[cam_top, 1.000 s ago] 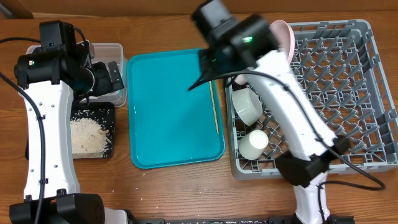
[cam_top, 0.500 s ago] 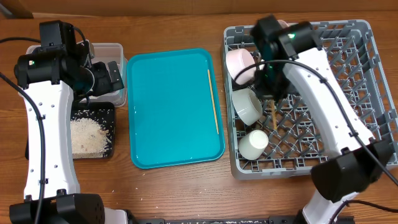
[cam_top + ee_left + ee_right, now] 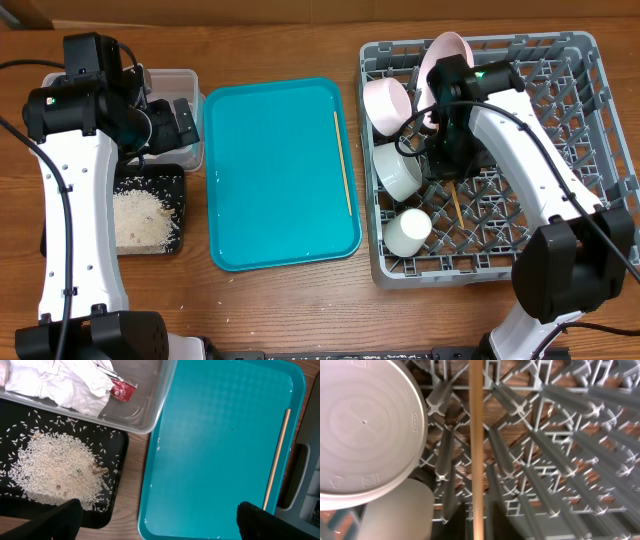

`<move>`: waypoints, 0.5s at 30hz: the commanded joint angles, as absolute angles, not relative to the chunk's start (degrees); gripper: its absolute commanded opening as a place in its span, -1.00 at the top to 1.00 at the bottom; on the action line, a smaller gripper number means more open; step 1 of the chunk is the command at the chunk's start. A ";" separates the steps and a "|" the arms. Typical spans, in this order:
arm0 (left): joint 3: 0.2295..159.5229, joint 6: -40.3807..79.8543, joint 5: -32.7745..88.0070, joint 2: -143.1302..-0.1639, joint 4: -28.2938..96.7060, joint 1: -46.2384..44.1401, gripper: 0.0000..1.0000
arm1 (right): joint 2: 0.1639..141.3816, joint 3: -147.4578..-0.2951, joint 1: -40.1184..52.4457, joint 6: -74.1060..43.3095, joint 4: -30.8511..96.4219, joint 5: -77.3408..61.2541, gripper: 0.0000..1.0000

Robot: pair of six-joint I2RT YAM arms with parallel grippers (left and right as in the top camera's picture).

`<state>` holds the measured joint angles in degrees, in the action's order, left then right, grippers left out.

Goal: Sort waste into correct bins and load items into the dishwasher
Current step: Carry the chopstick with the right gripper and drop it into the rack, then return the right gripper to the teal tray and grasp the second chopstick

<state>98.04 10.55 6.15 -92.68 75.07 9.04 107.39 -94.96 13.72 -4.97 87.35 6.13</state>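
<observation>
My right gripper (image 3: 446, 168) is low inside the grey dish rack (image 3: 560, 150), opening around a wooden chopstick (image 3: 456, 203) that runs down between the pegs (image 3: 476, 435). A second chopstick (image 3: 343, 160) lies on the teal tray's right side (image 3: 277, 455). The rack holds a pale pink plate (image 3: 445, 52) on edge, a pink bowl (image 3: 385, 100), a white bowl (image 3: 397, 170) and a white cup (image 3: 408, 232). My left gripper (image 3: 160, 525) is open and empty above the clear tub (image 3: 150, 415), which holds napkins (image 3: 60, 382) and a red wrapper (image 3: 122, 391). Rice (image 3: 55, 472) fills the black tray (image 3: 117, 445).
The teal tray (image 3: 270, 170) lies between the bins and the rack, with a few stray rice grains at its near edge. A pale round dish underside (image 3: 365, 430) sits just left of the chopstick in the rack. Upright pegs crowd around the right gripper.
My right arm swung from over the teal tray into the rack and lowered the chopstick between the pegs. The left arm has not moved.
</observation>
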 commanded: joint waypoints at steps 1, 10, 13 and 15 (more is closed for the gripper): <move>99.15 10.50 5.74 -92.14 74.96 8.97 -1.00 | 105.58 -94.70 13.37 -4.47 87.24 5.19 0.31; 99.15 10.50 5.74 -92.14 74.96 8.97 -1.00 | 105.41 -101.32 13.91 -4.49 88.25 0.36 0.21; 99.15 10.50 5.74 -92.14 74.96 8.97 -1.00 | 105.43 -109.12 15.92 -4.69 88.55 -3.09 0.21; 99.15 10.50 5.74 -92.14 74.96 8.97 -1.00 | 105.43 -113.86 19.68 -5.76 86.50 -4.78 0.07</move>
